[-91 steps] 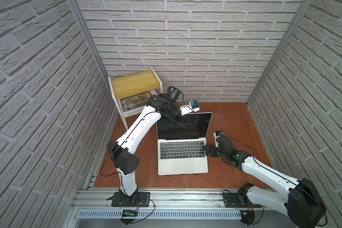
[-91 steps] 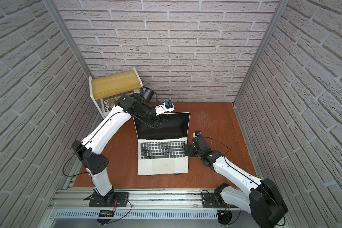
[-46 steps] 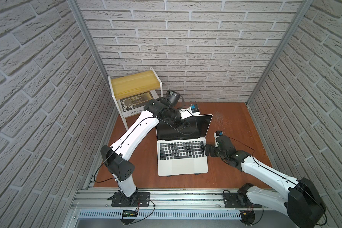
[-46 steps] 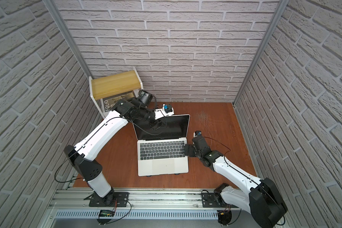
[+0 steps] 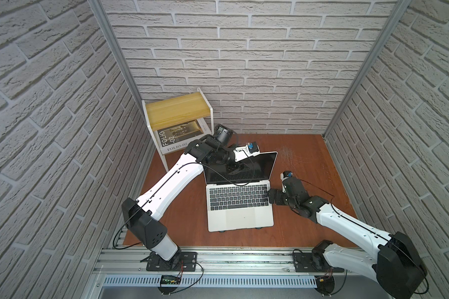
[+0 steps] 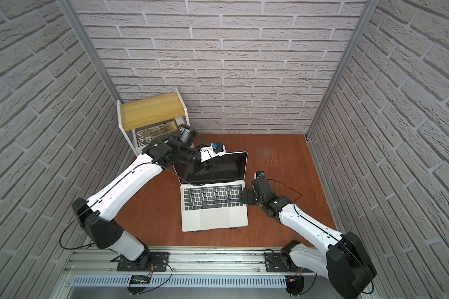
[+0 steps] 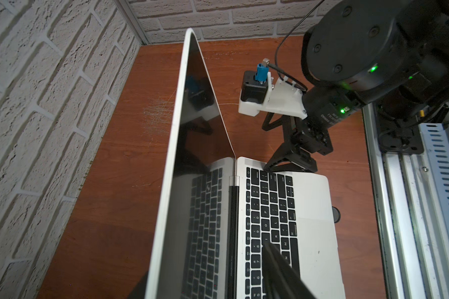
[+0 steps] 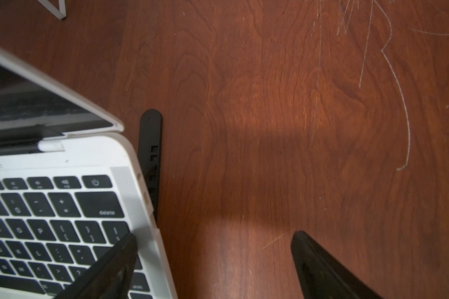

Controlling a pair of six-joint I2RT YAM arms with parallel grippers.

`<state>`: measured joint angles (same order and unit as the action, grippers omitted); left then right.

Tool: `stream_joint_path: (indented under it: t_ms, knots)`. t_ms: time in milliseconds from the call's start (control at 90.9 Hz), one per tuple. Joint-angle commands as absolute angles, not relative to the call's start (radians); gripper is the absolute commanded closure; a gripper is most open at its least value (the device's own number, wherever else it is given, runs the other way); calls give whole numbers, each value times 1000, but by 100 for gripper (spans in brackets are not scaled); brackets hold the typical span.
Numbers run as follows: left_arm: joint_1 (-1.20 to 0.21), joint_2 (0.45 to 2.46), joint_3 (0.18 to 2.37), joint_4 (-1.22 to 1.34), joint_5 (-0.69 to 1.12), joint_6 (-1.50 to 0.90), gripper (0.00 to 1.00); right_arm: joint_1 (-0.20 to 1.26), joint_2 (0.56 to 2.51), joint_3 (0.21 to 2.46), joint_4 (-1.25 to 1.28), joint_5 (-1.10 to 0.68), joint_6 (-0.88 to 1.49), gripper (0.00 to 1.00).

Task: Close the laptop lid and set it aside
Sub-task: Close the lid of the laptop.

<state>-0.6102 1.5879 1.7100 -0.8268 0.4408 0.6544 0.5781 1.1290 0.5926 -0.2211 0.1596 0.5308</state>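
- The laptop is seen in the middle of the desk, keyboard up.
- The laptop lid is raised, not yet shut.
- The left claw is placed at the lid's top edge with its jaws apart; one finger is seen on the screen side.
- The right claw is spread wide at the base's right edge, one finger over the keys and the other over bare desk.

Free tabletop R of laptop; shelf back-L.
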Motion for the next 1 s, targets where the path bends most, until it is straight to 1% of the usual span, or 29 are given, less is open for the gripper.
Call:
stream_joint_path:
  t_ms: [0, 132, 341, 990]
  knots:
    - [-640, 1591, 1649, -917, 450, 620, 44, 568, 1167, 592, -271, 269, 553, 4]
    - [-652, 1579, 1628, -903, 440, 620, 44, 568, 1182, 601, -276, 272, 561, 4]
    - [-701, 1580, 1614, -911, 363, 618, 44, 568, 1200, 603, -279, 279, 585, 4]
    - [-792, 1481, 1399, -797, 253, 537, 43, 568, 1194, 625, -324, 278, 623, 4]
